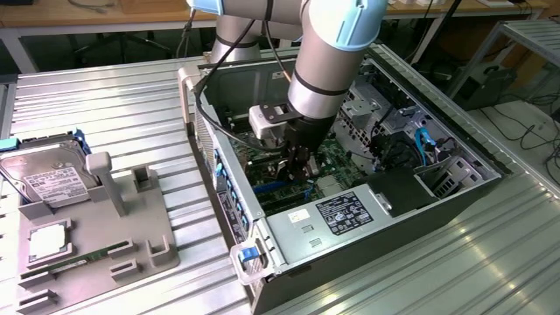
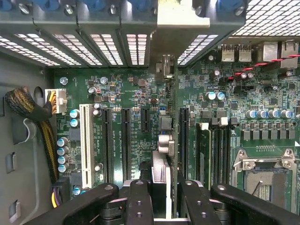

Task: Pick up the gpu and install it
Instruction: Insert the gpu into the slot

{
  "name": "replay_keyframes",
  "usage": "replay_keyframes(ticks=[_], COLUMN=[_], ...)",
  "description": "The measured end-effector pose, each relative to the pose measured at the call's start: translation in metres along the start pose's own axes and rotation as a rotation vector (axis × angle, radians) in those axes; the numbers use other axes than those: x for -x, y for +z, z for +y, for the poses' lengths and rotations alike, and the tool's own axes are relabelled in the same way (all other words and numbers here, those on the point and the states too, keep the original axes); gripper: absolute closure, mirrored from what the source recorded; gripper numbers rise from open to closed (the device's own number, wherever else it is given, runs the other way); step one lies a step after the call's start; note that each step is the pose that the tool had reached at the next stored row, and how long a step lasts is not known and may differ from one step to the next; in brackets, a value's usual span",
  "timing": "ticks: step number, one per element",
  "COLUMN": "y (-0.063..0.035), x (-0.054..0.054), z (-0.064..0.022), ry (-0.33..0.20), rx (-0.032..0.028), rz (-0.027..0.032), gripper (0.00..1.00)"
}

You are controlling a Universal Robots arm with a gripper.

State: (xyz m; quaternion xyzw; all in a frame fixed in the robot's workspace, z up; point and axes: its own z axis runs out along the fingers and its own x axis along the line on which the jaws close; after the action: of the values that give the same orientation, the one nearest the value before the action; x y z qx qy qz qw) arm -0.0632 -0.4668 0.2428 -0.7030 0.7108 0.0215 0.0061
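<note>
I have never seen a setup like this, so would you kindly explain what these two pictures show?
The exterior view shows a robot arm reaching into an open computer case on a metal table. Its gripper hangs just above the motherboard. The wrist view, from a camera on the arm, looks straight down at that motherboard. Between the black fingers stands the gpu, seen edge-on, held over the slots. Beside the case, a grey tray carries a hard drive.
</note>
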Motion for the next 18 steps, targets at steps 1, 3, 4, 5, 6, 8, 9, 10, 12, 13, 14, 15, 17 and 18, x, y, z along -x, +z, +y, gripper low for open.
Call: replay_keyframes(ticks=[1, 3, 4, 5, 6, 8, 9, 10, 12, 13, 14, 15, 17, 18], y=[0.0003, 0.0010, 0.0014, 0.0015, 0.0015, 0.0015, 0.0016, 0.0018, 0.0017, 0.0017, 0.0017, 0.0017, 0.0017, 0.0016], x=[-0.0001, -0.0001, -0.0001, -0.0001, -0.0001, -0.0001, 0.0002, 0.0016, 0.0032, 0.0032, 0.0032, 0.0030, 0.0015, 0.0012], z=[0.0006, 0.0017, 0.0020, 0.0020, 0.0020, 0.0021, 0.0021, 0.0022, 0.0021, 0.0021, 0.0021, 0.0021, 0.0026, 0.0028], ry=[0.000, 0.000, 0.000, 0.000, 0.000, 0.000, 0.000, 0.000, 0.000, 0.000, 0.000, 0.000, 0.000, 0.000], rx=[0.0001, 0.0000, 0.0000, 0.0000, 0.0001, 0.0001, 0.0000, -0.0001, -0.0001, -0.0002, -0.0001, -0.0001, -0.0002, -0.0001], rz=[0.0002, 0.0001, 0.0000, 0.0001, 0.0002, 0.0002, 0.0009, 0.0046, 0.0132, 0.0132, 0.0132, 0.0133, 0.0133, 0.0134], gripper=[0.72, 0.72, 0.72, 0.72, 0.72, 0.72, 0.72, 0.72, 0.72, 0.72, 0.72, 0.72, 0.72, 0.72])
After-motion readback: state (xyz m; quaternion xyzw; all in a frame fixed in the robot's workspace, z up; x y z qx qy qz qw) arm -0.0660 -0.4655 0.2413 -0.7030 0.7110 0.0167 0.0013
